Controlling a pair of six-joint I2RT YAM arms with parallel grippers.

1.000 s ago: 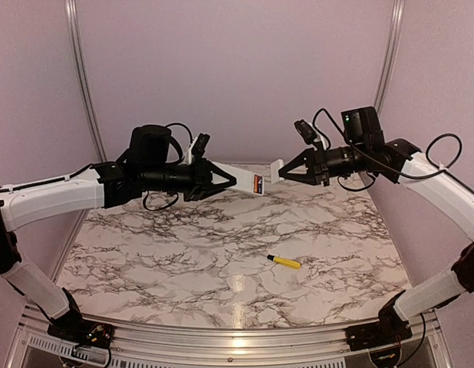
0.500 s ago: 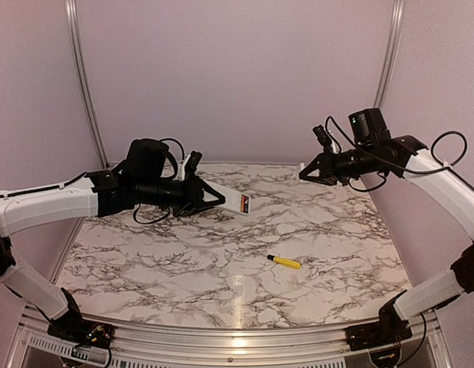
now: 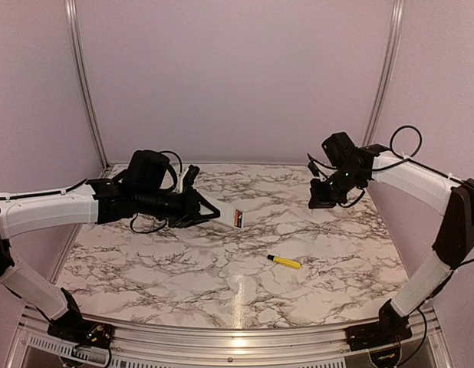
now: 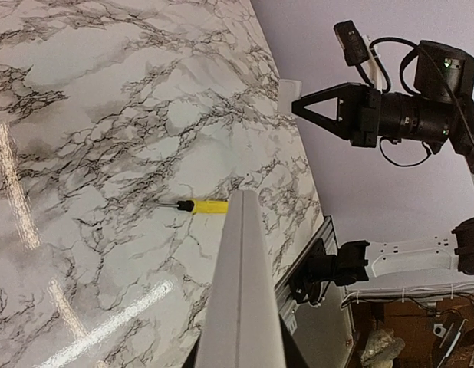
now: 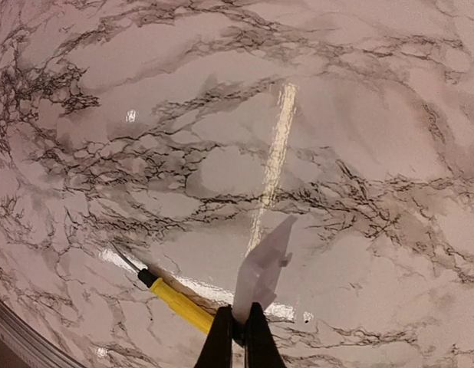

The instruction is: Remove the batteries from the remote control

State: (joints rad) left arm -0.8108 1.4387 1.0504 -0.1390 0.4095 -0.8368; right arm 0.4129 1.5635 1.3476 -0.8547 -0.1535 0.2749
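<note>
now | left tool (image 3: 215, 214) grips remote control (image 3: 238, 218) | right tool (image 5: 238, 316) pinches white piece (image 5: 264, 264)

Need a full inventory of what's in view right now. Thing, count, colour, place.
remote control: 1, white with a red-and-black end, held above the table's middle
yellow stick: 1, yellow with a black tip, lying on the table right of centre
flat piece: 1, white, held above the table's right rear
table: 1, white marble pattern
left arm: 1, white and black, jaws shut on the remote control
right arm: 1, white and black, jaws shut on the flat piece
</note>
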